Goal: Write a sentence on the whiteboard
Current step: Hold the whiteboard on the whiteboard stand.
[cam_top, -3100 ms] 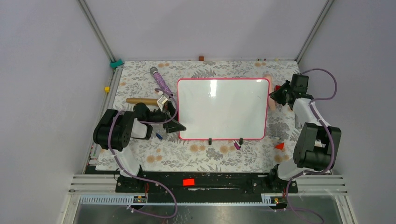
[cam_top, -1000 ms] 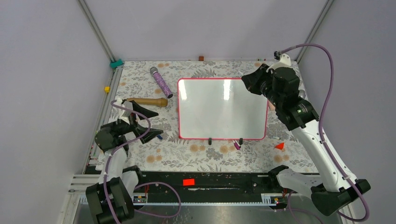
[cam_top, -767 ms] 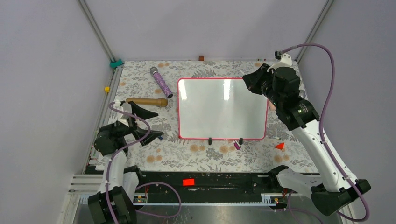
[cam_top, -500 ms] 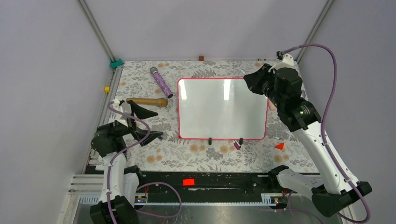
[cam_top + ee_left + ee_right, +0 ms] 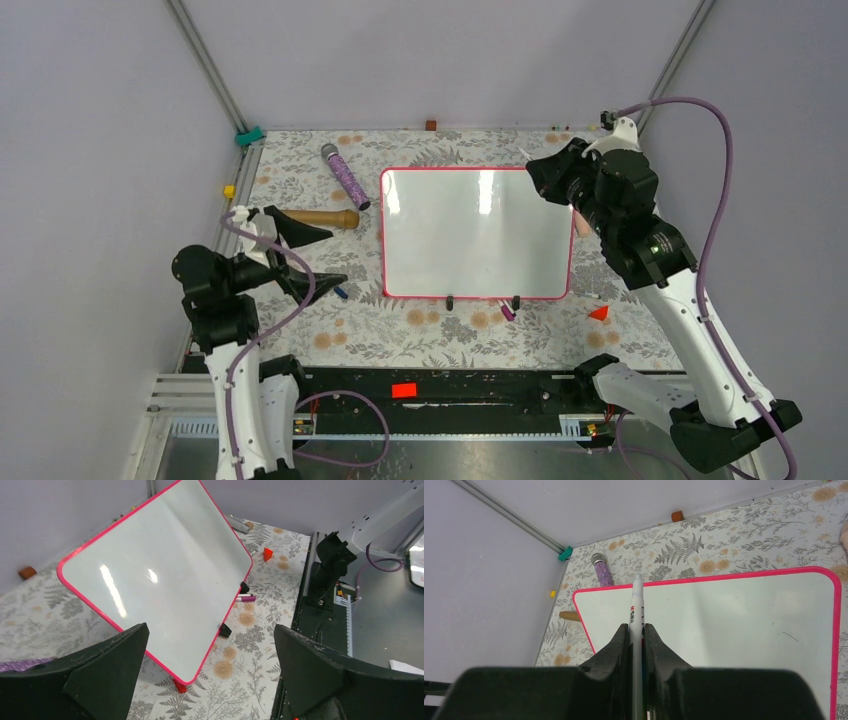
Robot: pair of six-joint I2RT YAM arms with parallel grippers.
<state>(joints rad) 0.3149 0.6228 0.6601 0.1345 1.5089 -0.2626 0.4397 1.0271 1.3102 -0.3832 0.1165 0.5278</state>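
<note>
Clamping a white marker (image 5: 638,595), its red-and-black label unreadable, the right gripper (image 5: 637,630) hangs over the far right corner of the whiteboard (image 5: 475,235) on the floral cloth (image 5: 450,330). Left of the whiteboard, the left gripper (image 5: 210,630) has its jaws wide apart.

From above the right arm (image 5: 640,240) covers the whiteboard's (image 5: 470,230) far right corner, the marker's (image 5: 638,605) back end gets lost between the right gripper's (image 5: 637,627) fingers, and the little brown thing (image 5: 431,125) at the table's (image 5: 400,325) far edge is too tiny to identify.

right tool (image 5: 538,172) hangs above a far corner of the whiteboard (image 5: 477,235).
</note>
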